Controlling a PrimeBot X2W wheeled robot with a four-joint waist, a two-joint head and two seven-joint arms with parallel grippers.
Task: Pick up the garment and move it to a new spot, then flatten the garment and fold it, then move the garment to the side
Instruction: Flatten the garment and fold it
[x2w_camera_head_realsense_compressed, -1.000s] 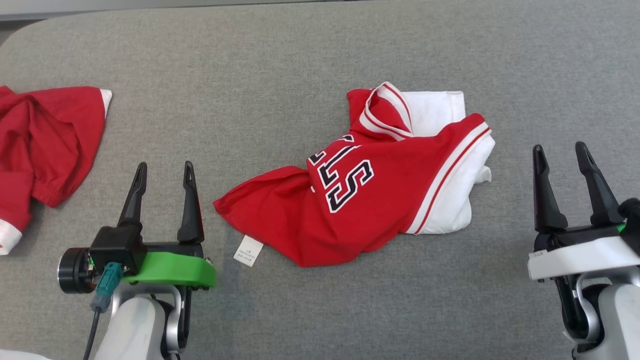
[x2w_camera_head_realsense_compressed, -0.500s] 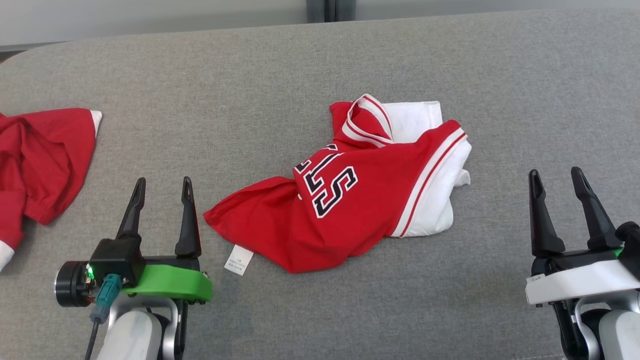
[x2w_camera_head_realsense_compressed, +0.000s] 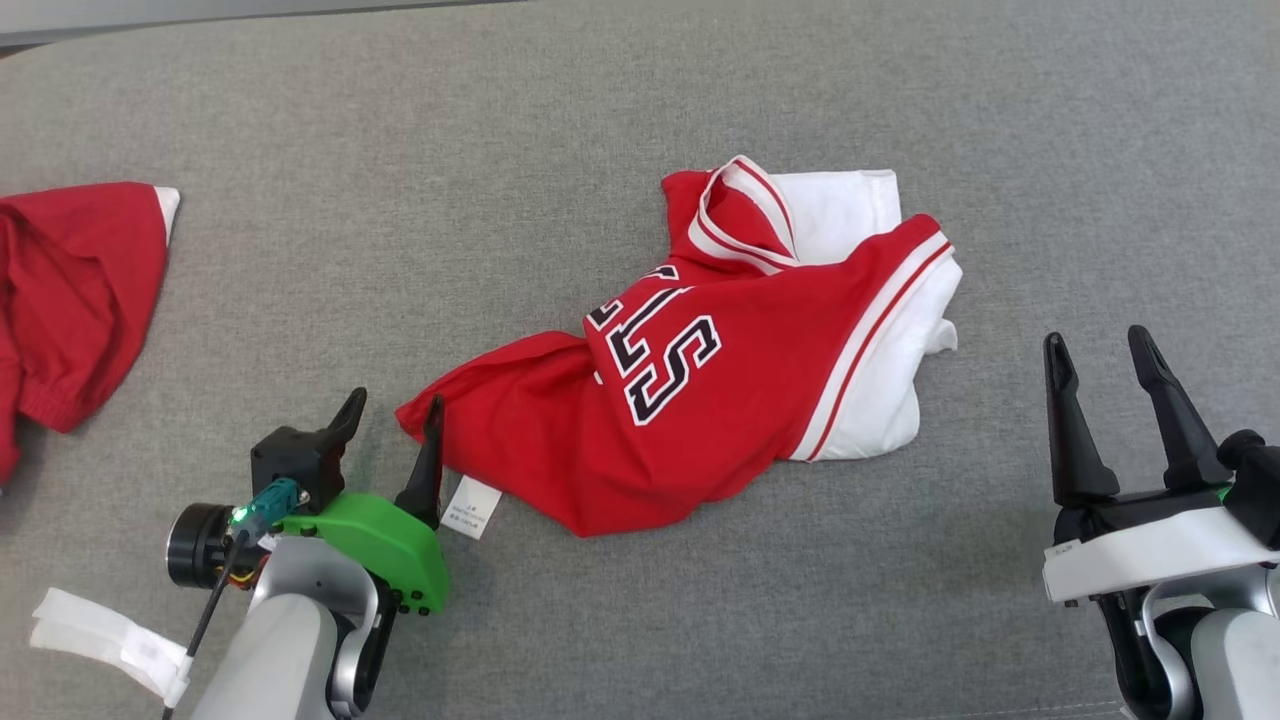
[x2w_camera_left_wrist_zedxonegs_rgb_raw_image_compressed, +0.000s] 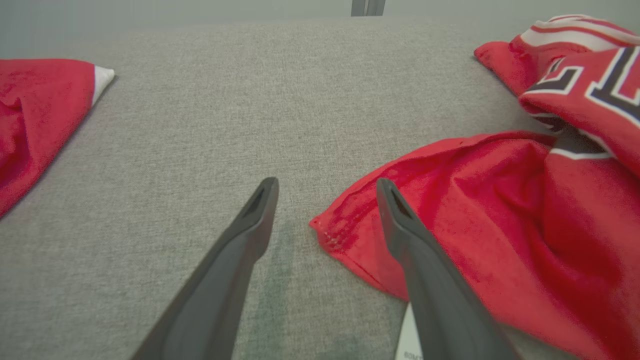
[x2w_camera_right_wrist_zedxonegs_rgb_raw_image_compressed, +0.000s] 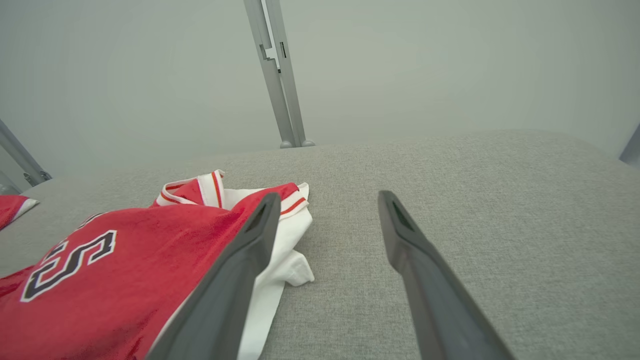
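Note:
The garment is a red and white jersey with black lettering, lying crumpled in the middle of the grey padded surface. My left gripper is open and tilted down at the garment's near left corner. In the left wrist view that red hem corner lies between the fingers of the left gripper, low against the fabric. My right gripper stands open to the right of the garment, apart from it. In the right wrist view the garment lies left of the right gripper.
A second red garment with a white cuff lies at the surface's left edge, also seen in the left wrist view. A white care tag sticks out from the jersey's hem. A white strip hangs by my left forearm.
My left gripper has moved right and down and tipped down to the garment's left corner. The head camera has shifted. The right gripper has stayed in place, still open.

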